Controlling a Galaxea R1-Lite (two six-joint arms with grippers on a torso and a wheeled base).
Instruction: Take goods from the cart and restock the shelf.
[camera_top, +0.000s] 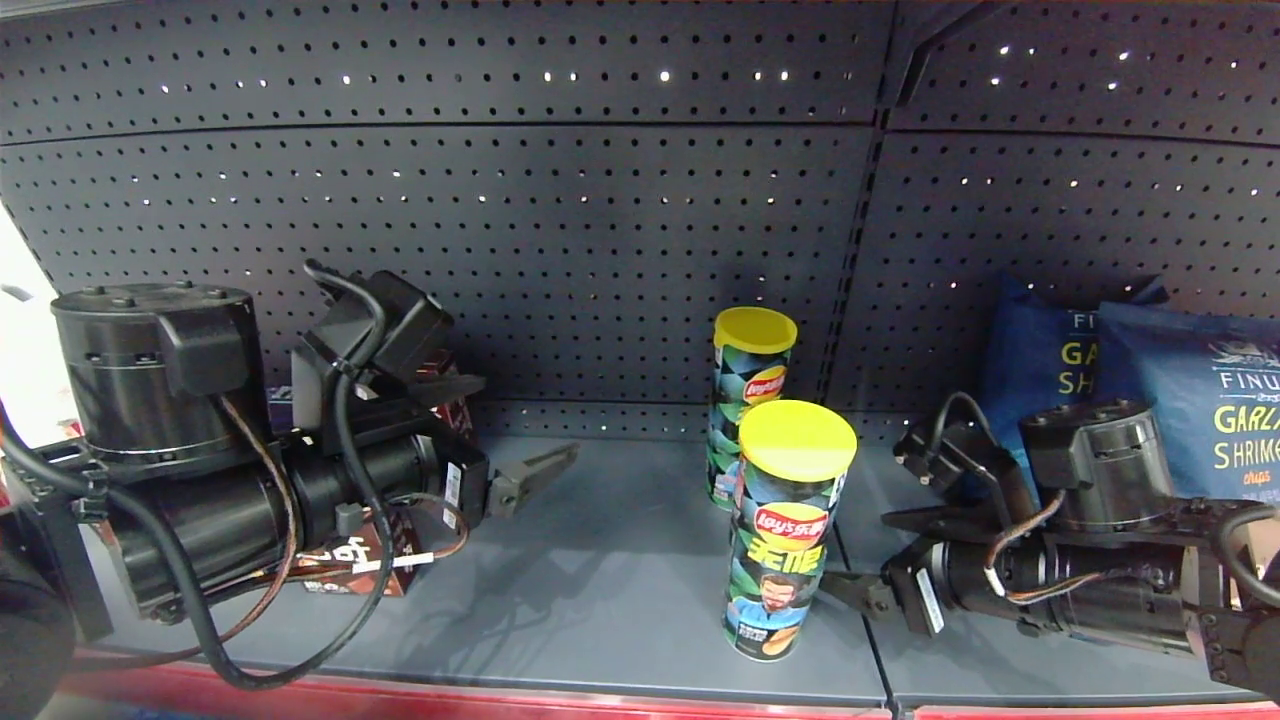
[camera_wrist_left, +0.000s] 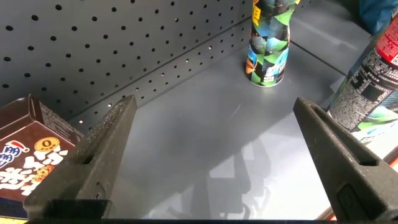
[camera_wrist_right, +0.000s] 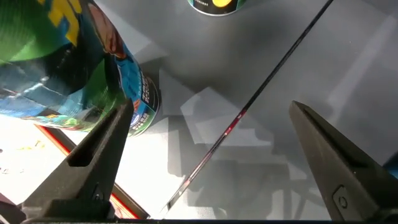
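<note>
right hand (camera_wrist_right: 211, 109) beside yellow-lidded can (camera_top: 785, 530)

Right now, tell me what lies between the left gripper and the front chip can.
Nothing: bare grey shelf runs from the left gripper to the front chip can, seen in the head view.

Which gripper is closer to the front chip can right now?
Right. The right gripper is open just beside the front chip can, low down; the left gripper, also open, is farther off on the other side.
</note>
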